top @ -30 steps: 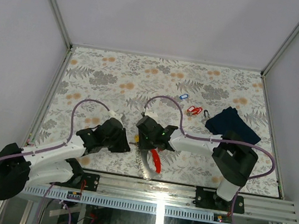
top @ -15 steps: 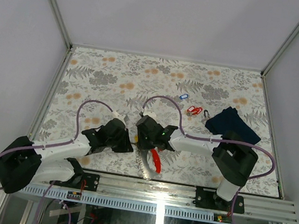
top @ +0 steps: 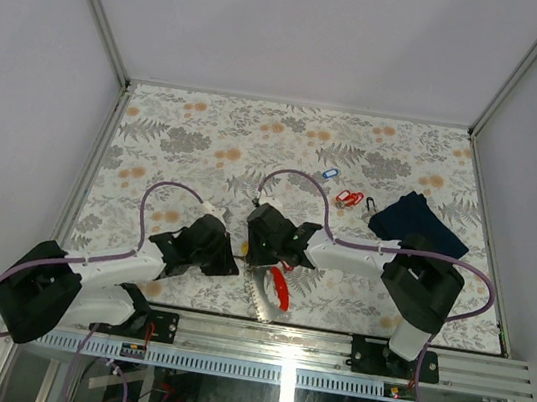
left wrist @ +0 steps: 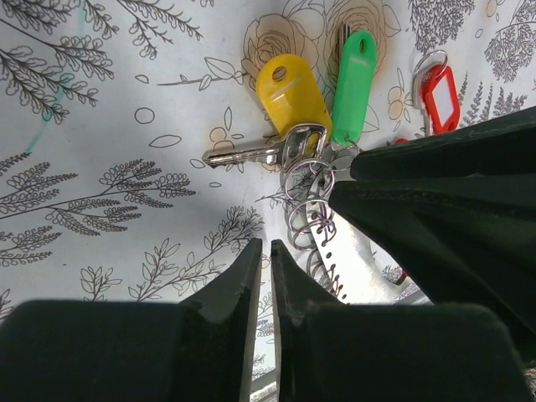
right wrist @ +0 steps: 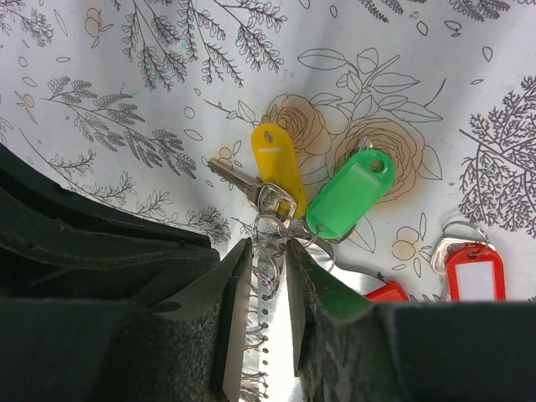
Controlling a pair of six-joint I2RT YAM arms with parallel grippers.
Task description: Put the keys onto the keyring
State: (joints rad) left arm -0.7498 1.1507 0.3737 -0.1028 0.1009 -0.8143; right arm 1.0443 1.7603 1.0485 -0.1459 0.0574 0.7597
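From above I see both arms reaching in to one spot near the front middle of the table (top: 208, 131), tips almost touching, but the keys there are hidden under them. Only this view shows the far ones: a blue tag (top: 329, 173) and a far red tag (top: 350, 198) lying well apart from the arms, near the cloth (top: 417, 223). It also shows a red piece (top: 279, 289) just in front of the right arm's tip.

The left wrist view gives me the detail. The left gripper (left wrist: 261, 247) has its fingers drawn together to a thin slit with nothing between them, hovering just short of the keyring (left wrist: 308, 188). A silvery key (left wrist: 243, 155) lies flat, its head against the top of the keyring, with a yellow tag (left wrist: 293, 92) and a green tag (left wrist: 353, 84) fanning away from it. Whether the key is threaded on, I cannot tell. A red tag (left wrist: 440, 96) lies apart to the side.

The right wrist view shows what the other hides: the right gripper (right wrist: 268, 247) straddles the stacked wire loops of the keyring, its fingers close on either side, but not yet clamped on them at the tips.
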